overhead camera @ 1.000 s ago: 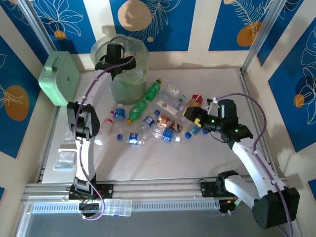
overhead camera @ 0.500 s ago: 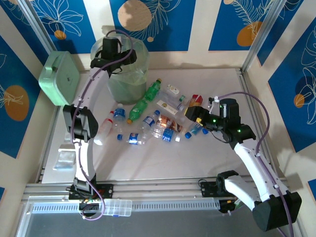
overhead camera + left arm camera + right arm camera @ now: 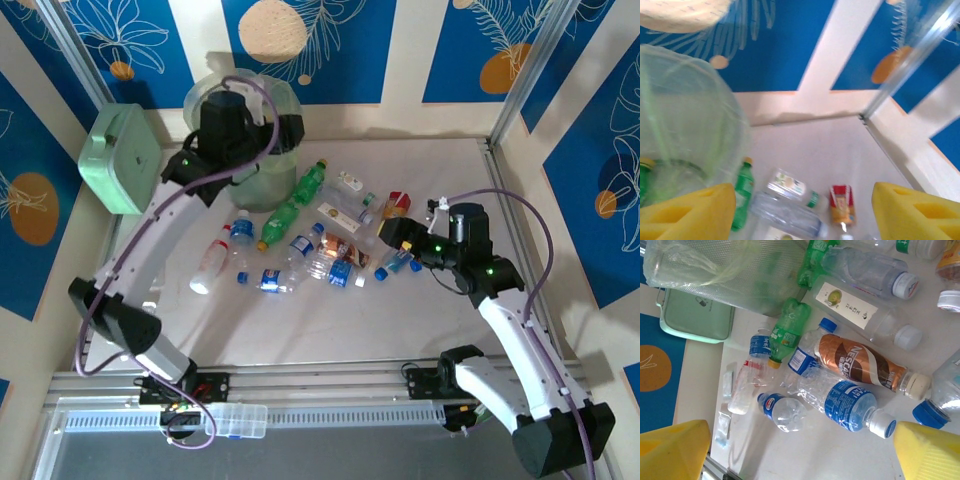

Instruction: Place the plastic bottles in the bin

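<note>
**Pale tabletop strewn with bottles, both grippers wide**

Most of the plastic bottles [image 3: 300, 246] lie loose in a cluster at the middle of the pale table [image 3: 330, 325]. Green ones with yellow caps are mixed among clear ones with blue caps. Several overlap, so they are hard to count. The bin [image 3: 262, 180] stands upright at the back left of the table, just behind the cluster. A long green bottle [image 3: 308, 182] lies just beside its wall. In the left wrist view a yellow-capped green bottle [image 3: 644, 175] shows through the bin's translucent wall, cut off by the frame edge. Whether it lies inside or behind cannot be told, and that view is blurred.

The left gripper [image 3: 800, 215] hangs up at the bin, its yellow fingers [image 3: 687, 210] spread wide with nothing between them. From above, its wrist and cable hide the fingers and part of the rim. The right gripper [image 3: 800, 450] hovers over the right end of the cluster, jaws also wide apart and empty. Below it lie a brown Nescafe bottle [image 3: 860, 362] and a crushed clear bottle [image 3: 845, 402]. A mint-green box [image 3: 120, 158] leans at the left wall beside the bin. Blue and cream panels close in the back and sides.
</note>
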`<control>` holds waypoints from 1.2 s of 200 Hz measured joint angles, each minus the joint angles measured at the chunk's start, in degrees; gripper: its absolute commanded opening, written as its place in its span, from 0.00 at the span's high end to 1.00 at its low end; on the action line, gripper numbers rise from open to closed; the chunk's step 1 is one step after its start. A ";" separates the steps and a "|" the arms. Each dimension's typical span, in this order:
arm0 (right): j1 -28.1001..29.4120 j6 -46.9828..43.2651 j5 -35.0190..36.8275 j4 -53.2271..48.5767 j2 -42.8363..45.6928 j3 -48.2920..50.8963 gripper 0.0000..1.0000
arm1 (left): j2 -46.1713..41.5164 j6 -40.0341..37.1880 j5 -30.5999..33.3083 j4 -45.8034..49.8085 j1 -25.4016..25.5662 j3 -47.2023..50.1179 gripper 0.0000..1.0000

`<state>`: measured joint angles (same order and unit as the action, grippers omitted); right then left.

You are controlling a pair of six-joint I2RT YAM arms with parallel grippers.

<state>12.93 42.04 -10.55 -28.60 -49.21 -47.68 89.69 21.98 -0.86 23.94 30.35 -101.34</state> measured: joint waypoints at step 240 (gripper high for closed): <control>-18.93 29.44 26.58 -17.97 -36.89 -12.72 0.01 | -24.74 1.49 8.00 -11.41 7.08 39.93 0.26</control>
<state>-6.00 71.48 16.03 -46.57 -86.11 -60.40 64.95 23.46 7.14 12.53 37.43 -61.41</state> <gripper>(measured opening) 0.993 0.734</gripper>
